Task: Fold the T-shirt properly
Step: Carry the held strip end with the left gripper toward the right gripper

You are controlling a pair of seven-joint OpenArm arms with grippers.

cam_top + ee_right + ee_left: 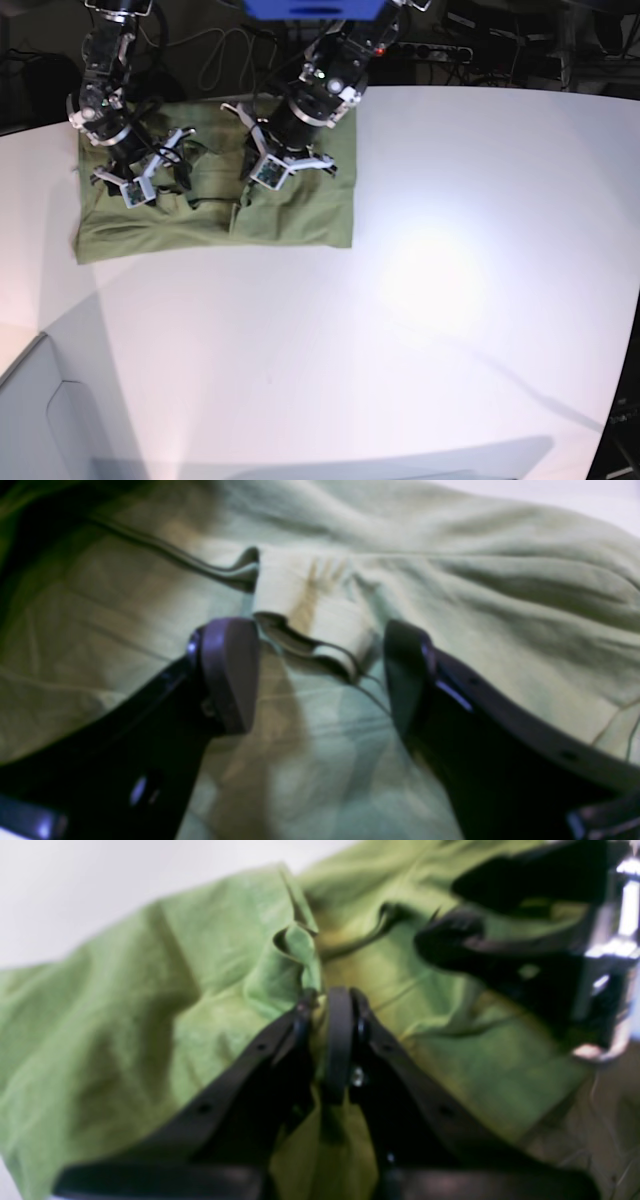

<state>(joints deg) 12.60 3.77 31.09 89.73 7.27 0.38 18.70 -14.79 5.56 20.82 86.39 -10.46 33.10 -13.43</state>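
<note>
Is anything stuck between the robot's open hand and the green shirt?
Nothing visible. The right gripper has its jaws wide open right over a rumpled fold of the T-shirt, with only cloth between them. The left gripper is already pinched shut on the shirt.

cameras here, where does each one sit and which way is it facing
Left wrist: rides behind the left gripper, looking along its fingers, shut on a pinch of the T-shirt; the right gripper shows at upper right.
Right wrist: sits behind the right gripper, looking down between its open jaws at a fold of T-shirt.
Base: mounted high, looking down at the white table, with both arms on the T-shirt at the far edge.
Shared: all three see the T-shirt; left wrist and base both catch the right gripper.
</note>
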